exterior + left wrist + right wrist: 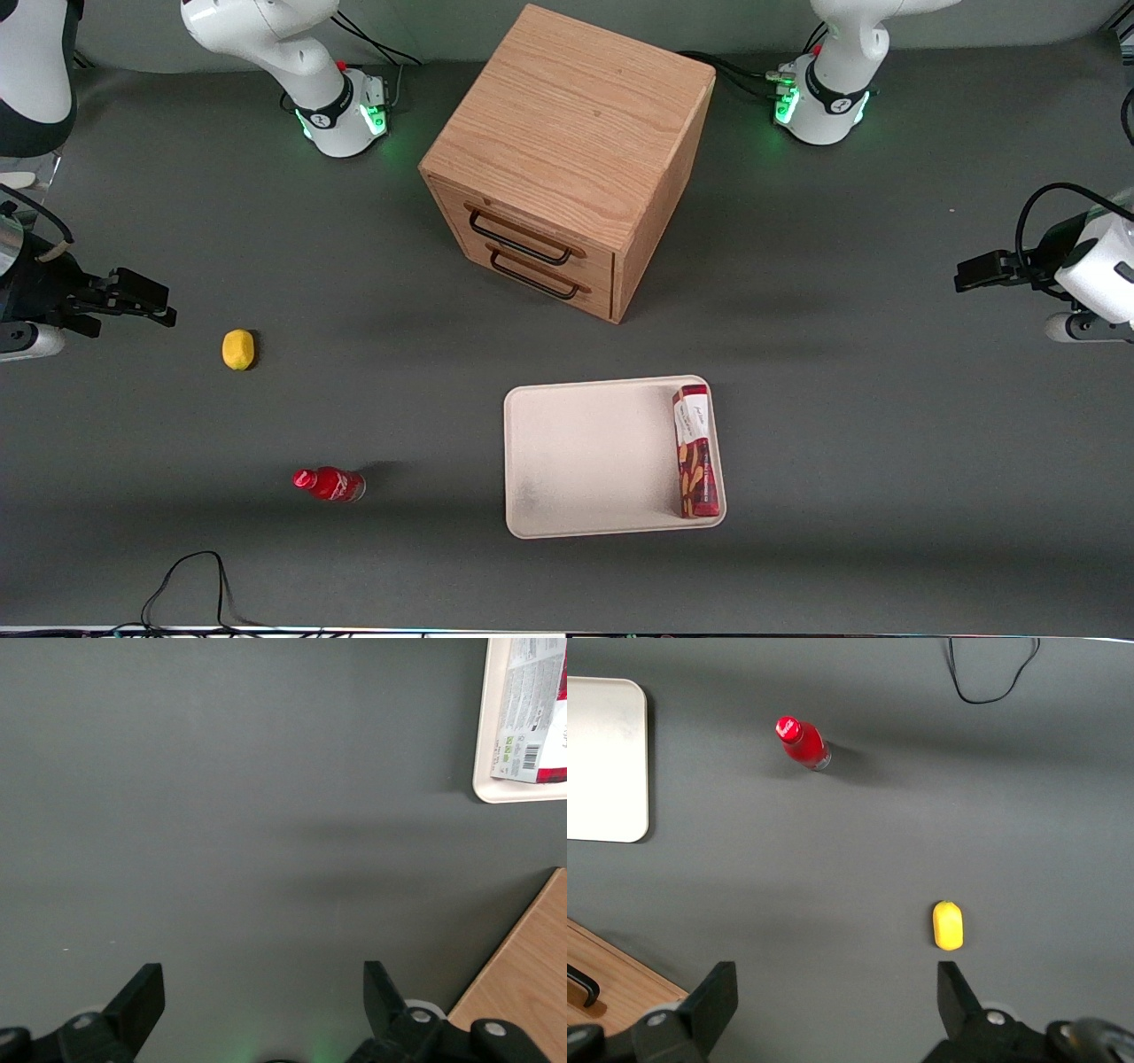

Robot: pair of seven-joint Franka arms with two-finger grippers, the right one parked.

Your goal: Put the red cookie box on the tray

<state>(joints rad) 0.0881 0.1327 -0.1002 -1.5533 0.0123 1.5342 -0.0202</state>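
Note:
The red cookie box (695, 452) lies flat in the cream-white tray (585, 461), along the tray's short side toward the working arm's end. The tray sits nearer the front camera than the wooden cabinet. The left wrist view shows the box's white label end (532, 709) inside the tray's rim (485, 744). My left gripper (970, 270) hangs at the working arm's end of the table, well away from the tray. It is open and empty above bare grey table (260, 973).
A wooden two-drawer cabinet (567, 159) stands mid-table, and its corner shows in the left wrist view (523, 992). A yellow lemon (237, 349) and a small red bottle (330, 484) lie toward the parked arm's end. A black cable (190, 576) loops at the front edge.

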